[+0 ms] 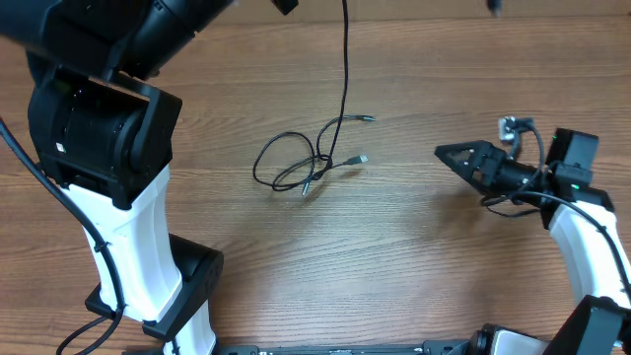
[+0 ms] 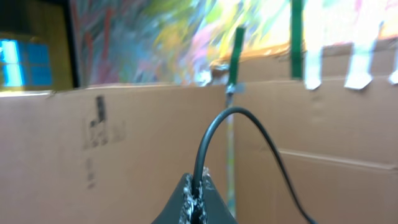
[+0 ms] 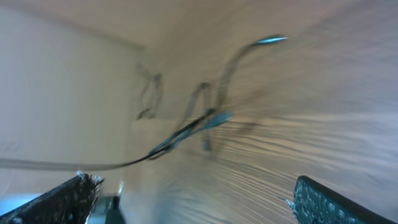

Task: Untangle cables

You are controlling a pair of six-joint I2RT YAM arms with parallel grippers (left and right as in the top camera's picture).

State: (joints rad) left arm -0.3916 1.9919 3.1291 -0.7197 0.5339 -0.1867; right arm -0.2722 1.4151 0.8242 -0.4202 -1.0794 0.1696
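Note:
Thin black cables [image 1: 293,164] lie in loose loops at the middle of the wooden table, with small plugs [image 1: 362,158] pointing right. One strand [image 1: 345,59] rises from the loops and leaves the overhead view at the top. In the left wrist view my left gripper [image 2: 200,188] is shut on a black cable [image 2: 214,124] that arches up and falls away to the right. My right gripper [image 1: 463,158] hovers right of the loops, pointing at them. Its fingers [image 3: 329,202] stand wide open with nothing between them, and the blurred cables [image 3: 199,121] lie ahead.
The left arm's large black and white body [image 1: 108,177] fills the left side of the overhead view. The right arm's white link [image 1: 592,237] runs along the right edge. A cardboard wall [image 2: 93,149] with green tape faces the left wrist camera.

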